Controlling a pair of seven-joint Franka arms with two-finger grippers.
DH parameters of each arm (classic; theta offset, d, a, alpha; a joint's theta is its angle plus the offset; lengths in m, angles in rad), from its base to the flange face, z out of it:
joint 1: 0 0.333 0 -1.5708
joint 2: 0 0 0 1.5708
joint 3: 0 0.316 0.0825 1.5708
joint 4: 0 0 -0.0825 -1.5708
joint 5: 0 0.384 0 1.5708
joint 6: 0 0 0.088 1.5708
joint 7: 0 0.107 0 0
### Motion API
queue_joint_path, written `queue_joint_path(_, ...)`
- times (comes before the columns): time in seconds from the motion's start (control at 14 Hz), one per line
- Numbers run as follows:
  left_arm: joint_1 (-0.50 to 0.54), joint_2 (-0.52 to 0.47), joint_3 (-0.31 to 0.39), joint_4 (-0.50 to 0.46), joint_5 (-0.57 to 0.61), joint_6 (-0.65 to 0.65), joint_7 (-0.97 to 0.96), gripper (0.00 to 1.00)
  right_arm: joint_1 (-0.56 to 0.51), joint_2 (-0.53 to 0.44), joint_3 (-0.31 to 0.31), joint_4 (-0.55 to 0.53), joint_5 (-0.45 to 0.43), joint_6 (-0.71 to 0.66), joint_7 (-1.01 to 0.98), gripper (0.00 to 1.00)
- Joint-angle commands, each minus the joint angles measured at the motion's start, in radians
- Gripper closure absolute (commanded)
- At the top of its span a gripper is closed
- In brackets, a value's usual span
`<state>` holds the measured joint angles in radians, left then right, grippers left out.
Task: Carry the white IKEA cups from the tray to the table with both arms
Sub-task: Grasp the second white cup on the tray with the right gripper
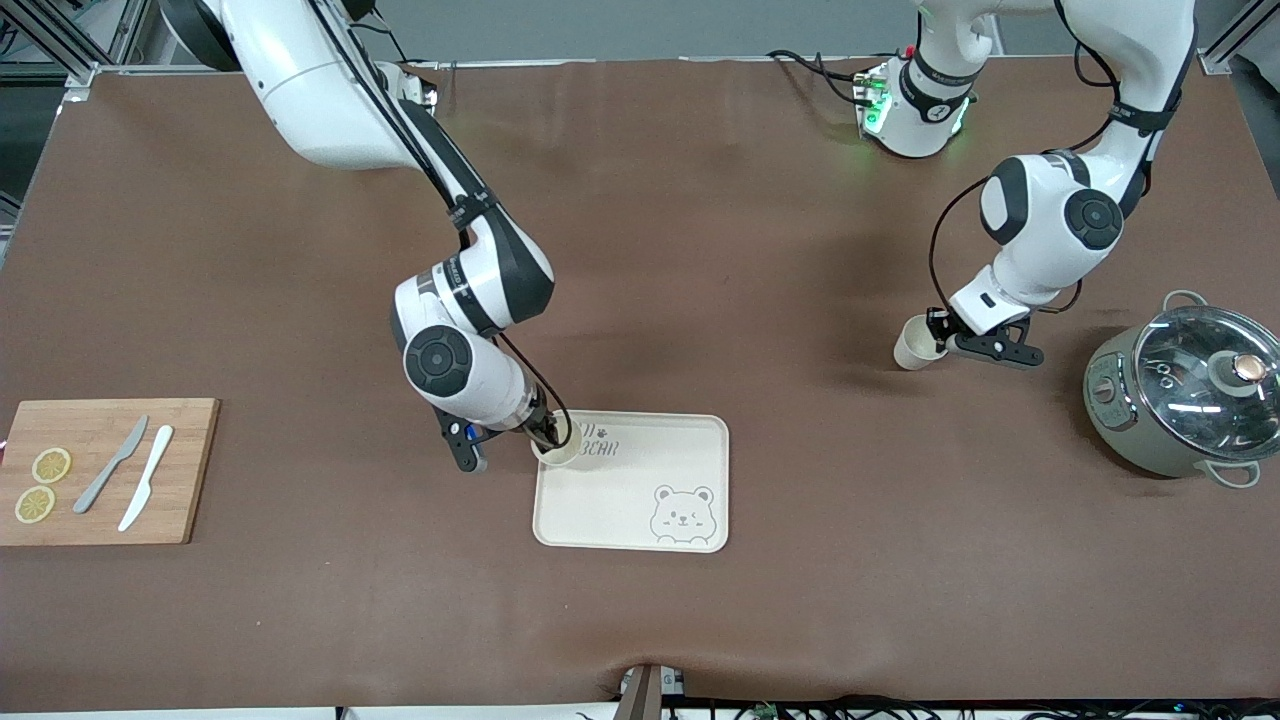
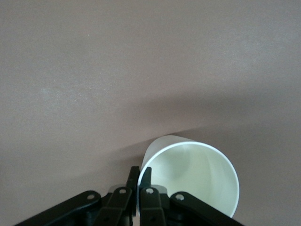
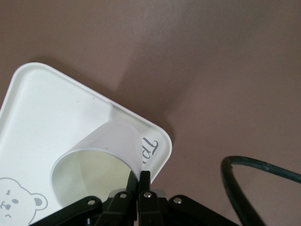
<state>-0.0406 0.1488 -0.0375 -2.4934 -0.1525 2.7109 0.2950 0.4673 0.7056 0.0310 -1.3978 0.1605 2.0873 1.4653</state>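
Both claws are pinching cup walls. Right gripper (image 1: 548,434) is at the tray's (image 1: 640,520) corner toward the right arm's end and farthest from the front camera, its fingers (image 3: 139,181) clamped narrow on the rim of one white cup (image 1: 558,450), one finger inside and one outside. That cup is resting on or held above the tray floor beside the lettering; I cannot tell which. Left gripper (image 1: 938,336) is hanging over bare table (image 1: 700,250) between the tray and the pot (image 1: 1185,400), squeezing the wall of the other cup (image 1: 915,343), which is tilting with its mouth toward the wrist camera. Judging from this, the coming move is turning on height: the left cup is needing a straight drop to the table beneath it, while the right cup is needing a carry over the tray's raised rim.
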Motion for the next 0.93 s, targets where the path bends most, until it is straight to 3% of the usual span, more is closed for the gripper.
queue_joint_path(0.0,0.004,0.021,-0.009,0.022,-0.03,0.017,0.029,1.0,-0.058,-0.057,0.015,-0.003,-0.022,-0.103,-0.132,1.0)
queue_joint_path(0.21,0.007,0.025,-0.009,0.027,-0.032,0.021,0.056,1.0,-0.116,-0.11,0.013,-0.029,-0.024,-0.23,-0.298,1.0)
queue_joint_path(0.43,0.007,0.04,-0.009,0.044,-0.03,0.021,0.056,0.81,-0.17,-0.175,0.013,-0.12,-0.022,-0.233,-0.471,1.0)
queue_joint_path(0.5,0.005,0.049,-0.009,0.047,-0.03,0.023,0.056,0.65,-0.193,-0.199,0.012,-0.165,-0.025,-0.23,-0.523,1.0)
queue_joint_path(0.57,0.005,0.052,-0.009,0.053,-0.03,0.023,0.056,0.58,-0.216,-0.225,0.01,-0.199,-0.027,-0.231,-0.595,1.0)
queue_joint_path(0.64,0.005,0.054,-0.009,0.054,-0.03,0.023,0.056,0.38,-0.246,-0.251,0.01,-0.236,-0.027,-0.231,-0.662,1.0)
queue_joint_path(0.86,0.004,0.054,-0.009,0.059,-0.03,0.023,0.056,0.13,-0.318,-0.31,0.006,-0.325,-0.035,-0.225,-0.837,1.0)
